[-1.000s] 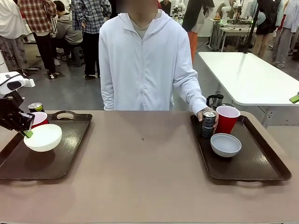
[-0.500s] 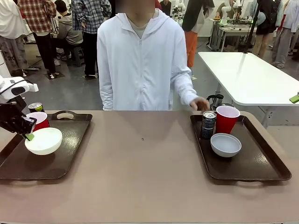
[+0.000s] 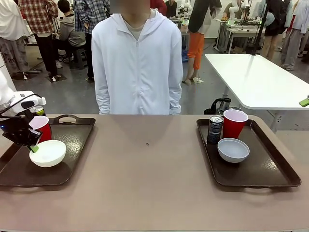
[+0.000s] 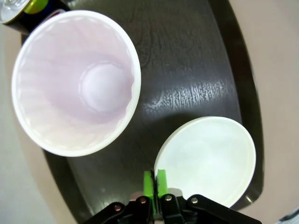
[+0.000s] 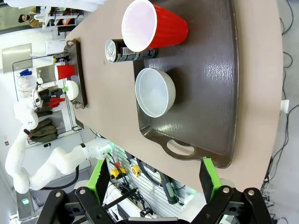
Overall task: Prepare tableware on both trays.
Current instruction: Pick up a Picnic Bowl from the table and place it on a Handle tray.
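Front view: the left gripper (image 3: 32, 145), its green pads pressed together on the near rim of the white bowl (image 3: 48, 152), has lowered that bowl from a tilted hover until it sits level on the left tray (image 3: 72, 154), just in front of the red cup (image 3: 41, 127). Across the table, the person's hand has left the dark can (image 3: 214, 129) on the right tray (image 3: 270, 169) and both arms hang at the person's sides.

By my reckoning, both trays now carry cup, can and bowl, so only the release remains.

The left wrist view shows the pinch on the rim closely, and a can top (image 4: 18, 7) just behind the cup. The right wrist view looks down on the right tray from above, the right gripper (image 5: 154, 179) spread wide and holding nothing.
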